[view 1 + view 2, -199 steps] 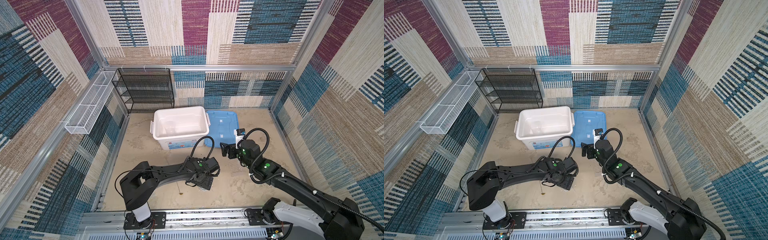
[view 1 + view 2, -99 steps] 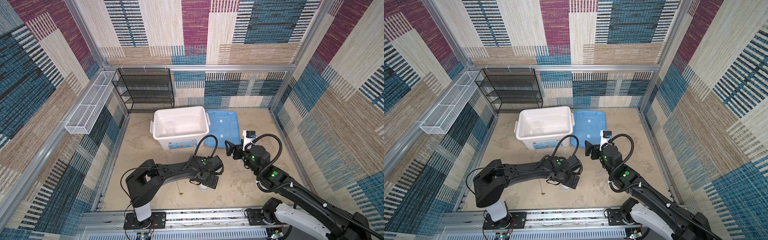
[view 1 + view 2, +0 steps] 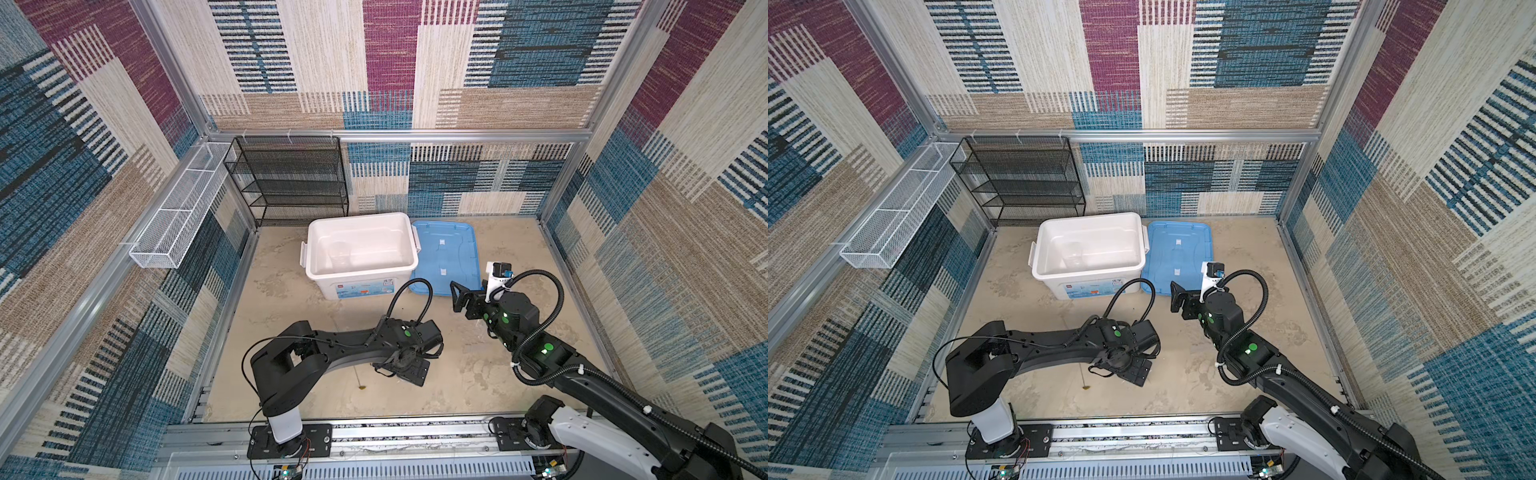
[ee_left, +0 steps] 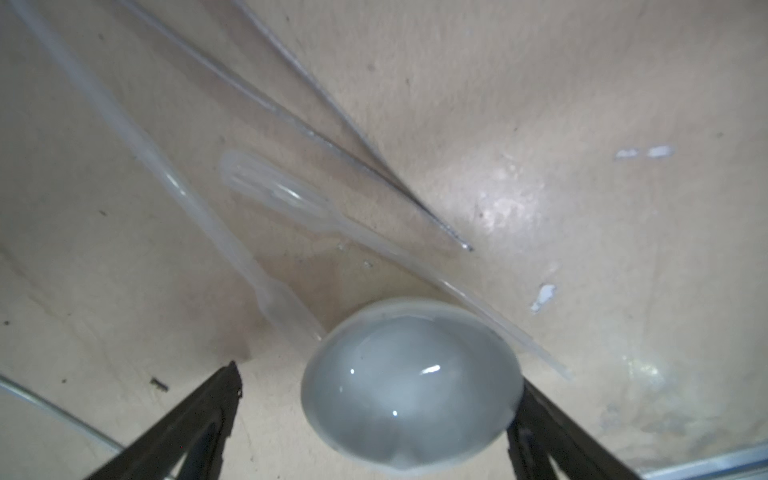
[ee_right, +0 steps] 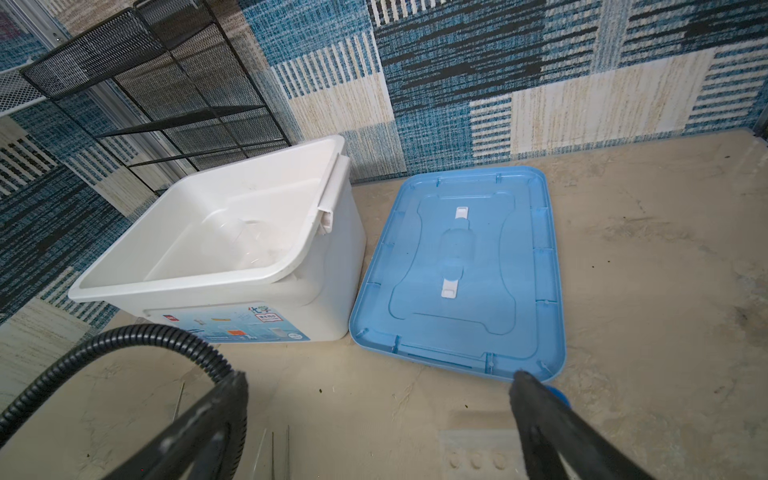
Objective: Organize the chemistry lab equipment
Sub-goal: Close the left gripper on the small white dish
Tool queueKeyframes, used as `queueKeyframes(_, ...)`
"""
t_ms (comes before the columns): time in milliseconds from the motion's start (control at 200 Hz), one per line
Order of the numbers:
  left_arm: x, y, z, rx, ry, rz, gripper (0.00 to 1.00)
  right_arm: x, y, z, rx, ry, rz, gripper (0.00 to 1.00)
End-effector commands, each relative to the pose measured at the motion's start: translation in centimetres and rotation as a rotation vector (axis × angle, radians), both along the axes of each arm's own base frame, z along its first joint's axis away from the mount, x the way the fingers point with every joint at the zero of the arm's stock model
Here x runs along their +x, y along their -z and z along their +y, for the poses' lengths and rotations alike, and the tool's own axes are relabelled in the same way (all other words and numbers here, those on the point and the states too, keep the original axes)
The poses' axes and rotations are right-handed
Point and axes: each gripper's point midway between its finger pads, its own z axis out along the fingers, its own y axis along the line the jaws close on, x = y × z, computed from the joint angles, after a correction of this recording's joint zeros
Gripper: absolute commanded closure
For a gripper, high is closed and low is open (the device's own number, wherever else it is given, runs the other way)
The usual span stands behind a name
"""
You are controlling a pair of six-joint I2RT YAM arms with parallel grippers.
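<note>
In the left wrist view a small white dish (image 4: 411, 386) lies upside down on the table between the fingers of my open left gripper (image 4: 378, 376), close to one finger (image 4: 540, 428). Beyond it lie two clear droppers (image 4: 291, 199) and metal tweezers (image 4: 357, 158). In both top views the left gripper (image 3: 405, 368) points down at the table beside a thin brown-tipped rod (image 3: 359, 379). A clear beaker (image 3: 341, 254) stands in the white box (image 3: 361, 272). My right gripper (image 3: 457, 296) hovers open and empty by the blue lid (image 3: 444, 257). A blue cap (image 5: 557, 394) peeks from behind a right finger.
A black mesh shelf (image 3: 291, 178) stands at the back left against the wall, and a white wire basket (image 3: 178, 216) hangs on the left wall. A pale clear block with three round marks (image 5: 478, 457) lies under the right gripper (image 5: 378, 376).
The right arm's wrist has drawn back to the right, its gripper still near the lid's front edge. The left gripper has shifted slightly over the table.
</note>
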Motion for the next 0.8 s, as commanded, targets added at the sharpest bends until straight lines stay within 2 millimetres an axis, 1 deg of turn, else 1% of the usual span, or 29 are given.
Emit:
queueKeyframes(0,0.0,0.0,0.8,0.025,-0.013,-0.007,0.07,0.0,-0.6,0.8,0.052,-0.026,-0.018,0.0)
queueKeyframes(50,-0.2,-0.2,0.7,0.015,-0.014,-0.002,0.14,0.1,-0.4,0.9,0.048,-0.033,-0.012,0.01)
queueKeyframes(100,-0.3,-0.3,0.5,0.003,-0.017,0.003,0.17,0.2,-0.3,1.0,0.042,-0.035,-0.008,0.0)
queueKeyframes(160,-0.2,-0.6,0.0,-0.023,-0.015,0.002,0.17,0.2,-0.2,1.1,0.038,-0.038,-0.005,0.0)
queueKeyframes(260,0.3,-0.8,-0.8,-0.041,-0.006,-0.011,0.12,0.2,-0.1,1.1,0.036,-0.038,-0.007,0.01)
queueKeyframes(401,0.4,-0.2,-1.2,-0.028,0.008,-0.002,0.09,0.2,-0.1,1.1,0.03,-0.043,-0.004,0.0)
queueKeyframes(466,0.4,-0.1,-1.4,-0.028,0.012,0.004,0.09,0.0,-0.1,1.4,0.026,-0.062,-0.008,0.0)
queueKeyframes(536,0.5,-0.2,-1.5,-0.029,0.013,-0.001,0.12,-0.2,-0.1,2.0,0.019,-0.099,-0.015,0.01)
queueKeyframes(621,0.5,-0.1,-1.3,-0.014,0.006,-0.001,0.13,-0.3,0.1,2.3,0.022,-0.119,-0.013,0.0)
queueKeyframes(796,0.7,0.5,-1.0,0.022,0.002,-0.001,0.15,-0.3,-0.1,2.4,0.027,-0.128,-0.024,0.0)
